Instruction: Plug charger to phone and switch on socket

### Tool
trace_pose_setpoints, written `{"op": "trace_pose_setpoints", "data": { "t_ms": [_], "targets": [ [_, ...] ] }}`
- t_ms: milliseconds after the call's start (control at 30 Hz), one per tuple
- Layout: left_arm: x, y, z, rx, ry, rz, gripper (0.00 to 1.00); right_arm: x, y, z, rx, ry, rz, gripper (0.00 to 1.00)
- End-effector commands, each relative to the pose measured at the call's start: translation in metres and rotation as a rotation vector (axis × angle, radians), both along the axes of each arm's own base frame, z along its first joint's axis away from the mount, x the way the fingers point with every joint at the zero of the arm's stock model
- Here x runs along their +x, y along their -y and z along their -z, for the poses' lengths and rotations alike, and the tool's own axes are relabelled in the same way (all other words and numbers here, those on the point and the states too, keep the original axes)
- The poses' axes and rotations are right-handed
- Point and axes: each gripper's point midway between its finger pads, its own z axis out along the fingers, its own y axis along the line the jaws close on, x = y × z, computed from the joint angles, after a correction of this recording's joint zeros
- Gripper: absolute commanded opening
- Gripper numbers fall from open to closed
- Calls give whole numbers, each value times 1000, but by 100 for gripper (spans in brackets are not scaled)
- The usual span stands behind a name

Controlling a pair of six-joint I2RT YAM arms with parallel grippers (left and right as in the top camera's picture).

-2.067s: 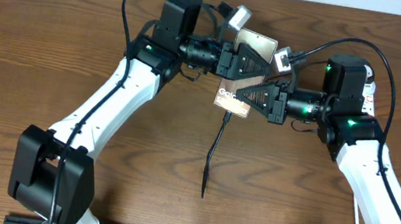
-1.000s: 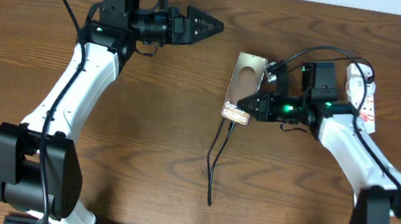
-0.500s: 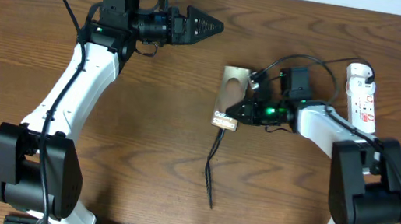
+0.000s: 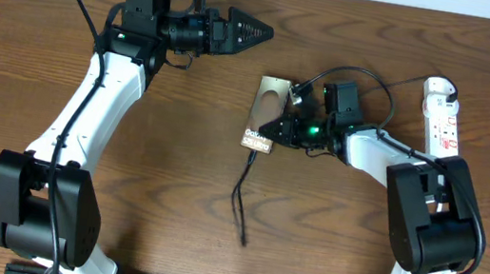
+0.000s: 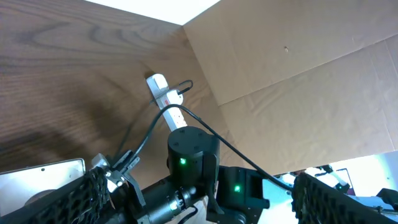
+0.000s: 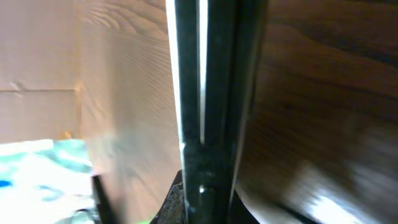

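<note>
The surface is dark brown with streaky wood grain. The phone has a tan-brown face, a dark oval and white lettering. The charger is black. The socket is white with red marks.

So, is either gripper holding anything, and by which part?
Left gripper open, holding nothing. Right gripper shut at the phone, on its edge near the lettered end; pinching or just touching cannot be told.
</note>
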Motion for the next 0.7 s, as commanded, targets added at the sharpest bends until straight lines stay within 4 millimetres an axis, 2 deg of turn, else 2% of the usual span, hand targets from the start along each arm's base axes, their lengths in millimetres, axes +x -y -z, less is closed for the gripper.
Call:
{"op": "trace_pose_setpoints", "data": {
  "t_ms": [0,100,200,400,667],
  "targets": [
    [-2,-1,-14,-1,46,-1,95,-12,-17,-25,148,-90,-52,1],
    [-2,-1,-14,-1,46,-1,95,-14,-24,-44,237,-106,-83,1],
    [-2,-1,-14,-1,46,-1,95,-4,-26,-51,253,-61,-68,1],
    [-2,-1,-14,-1,46,-1,95,26,-16,-28,96,75,66,1],
    [-2,-1,-14,-1,46,-1,95,22,-31,-17,17,158,41,3]
  ]
}}
